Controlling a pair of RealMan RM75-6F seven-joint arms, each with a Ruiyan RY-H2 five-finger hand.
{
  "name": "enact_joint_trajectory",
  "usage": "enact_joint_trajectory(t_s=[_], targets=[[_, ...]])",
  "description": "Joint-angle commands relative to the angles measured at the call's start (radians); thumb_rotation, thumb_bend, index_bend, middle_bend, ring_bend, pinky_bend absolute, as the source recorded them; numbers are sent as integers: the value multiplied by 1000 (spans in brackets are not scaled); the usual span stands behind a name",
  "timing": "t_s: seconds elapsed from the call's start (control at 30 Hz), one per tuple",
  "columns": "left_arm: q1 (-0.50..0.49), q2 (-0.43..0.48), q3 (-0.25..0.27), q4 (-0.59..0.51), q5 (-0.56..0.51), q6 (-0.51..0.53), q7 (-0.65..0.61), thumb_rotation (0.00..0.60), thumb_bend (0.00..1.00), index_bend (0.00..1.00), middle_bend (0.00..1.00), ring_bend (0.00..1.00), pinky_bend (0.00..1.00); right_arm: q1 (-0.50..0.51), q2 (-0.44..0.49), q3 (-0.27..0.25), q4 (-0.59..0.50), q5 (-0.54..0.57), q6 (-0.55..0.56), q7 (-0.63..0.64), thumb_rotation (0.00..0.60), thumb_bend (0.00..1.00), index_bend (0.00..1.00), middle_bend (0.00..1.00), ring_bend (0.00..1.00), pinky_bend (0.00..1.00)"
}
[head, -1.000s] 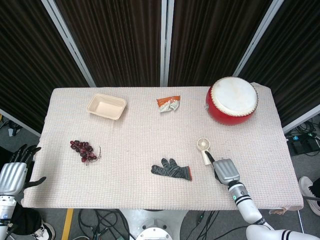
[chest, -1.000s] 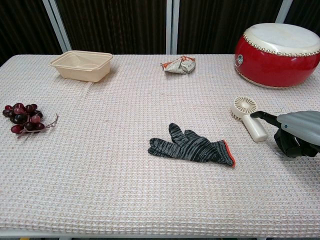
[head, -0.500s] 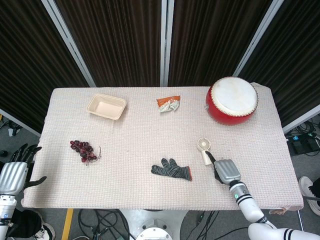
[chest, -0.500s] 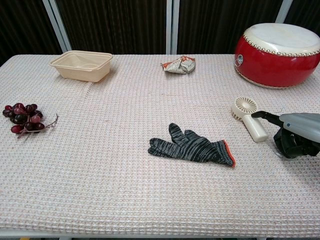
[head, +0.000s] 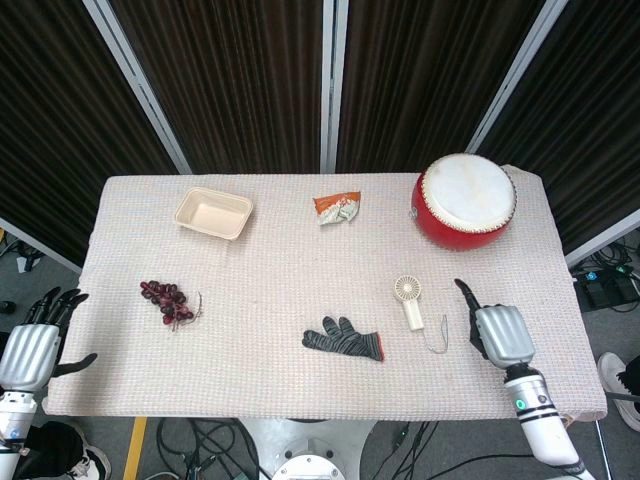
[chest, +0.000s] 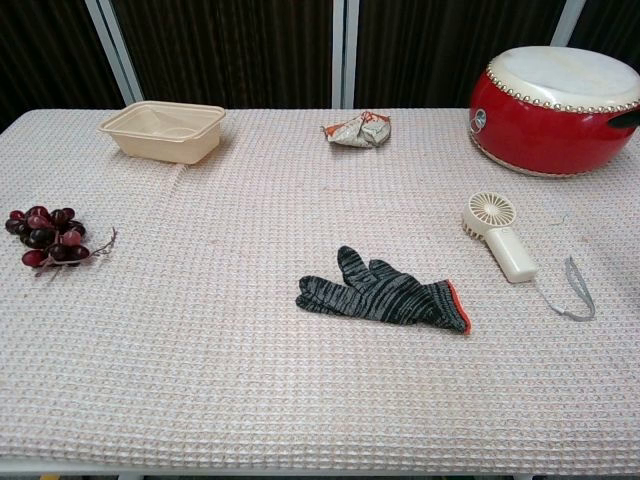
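Note:
My right hand (head: 498, 333) hovers over the table's front right, to the right of a small white hand-held fan (head: 409, 297) (chest: 500, 235) and apart from it. Its index finger points away from me; its other fingers are hidden under the silver back, and it holds nothing. In the chest view only a dark tip shows at the right edge. The fan's grey strap (head: 437, 335) (chest: 575, 290) lies loose on the cloth. My left hand (head: 35, 340) hangs off the table's left front corner with fingers spread and nothing in it.
A striped grey glove (head: 343, 340) (chest: 385, 293) lies front centre. Dark grapes (head: 167, 300) (chest: 45, 237) sit at the left, a beige tray (head: 213, 213) (chest: 162, 130) back left, a crumpled packet (head: 337, 207) (chest: 357, 131) back centre, a red drum (head: 465, 200) (chest: 560, 95) back right.
My right hand has drawn away from the fan's handle to the right and risen, nearly leaving the chest view. The fan's strap now lies uncovered. The left hand has barely moved.

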Motion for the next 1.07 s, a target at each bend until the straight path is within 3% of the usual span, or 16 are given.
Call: enact_joint_trajectory(t_s=[0.03, 0.2, 0.23, 0.33, 0.37, 0.4, 0.47, 1.07], targets=[[-2, 1, 1, -12, 5, 2, 11, 600, 0, 155, 109, 8, 146, -95, 61, -40, 23, -105, 139, 100, 600, 1000, 0, 697, 644, 616], [-6, 1, 2, -42, 17, 7, 40, 600, 0, 155, 109, 8, 146, -178, 56, -46, 158, -215, 320, 204, 600, 976, 0, 652, 607, 590], [-6, 1, 2, -47, 19, 8, 45, 600, 0, 155, 109, 8, 146, -187, 48, -46, 192, -229, 341, 223, 600, 835, 0, 567, 518, 512], [-7, 2, 3, -63, 25, 12, 61, 600, 0, 155, 109, 8, 146, -205, 26, -41, 285, -239, 366, 261, 600, 195, 0, 229, 114, 132], [-6, 2, 2, -68, 26, 16, 66, 600, 0, 155, 109, 8, 146, -207, 19, -37, 306, -237, 366, 279, 600, 55, 0, 120, 21, 36], [-5, 3, 1, -71, 26, 19, 67, 600, 0, 155, 109, 8, 146, -209, 15, -34, 316, -234, 365, 299, 600, 15, 0, 66, 0, 5], [-3, 4, -1, -75, 26, 26, 69, 600, 0, 155, 109, 8, 146, -212, 6, -28, 338, -229, 362, 337, 600, 0, 0, 1, 0, 0], [-4, 15, -6, -68, 42, 48, 47, 600, 0, 155, 109, 8, 147, -239, -1, 9, 305, -177, 316, 274, 600, 0, 0, 0, 0, 0]])
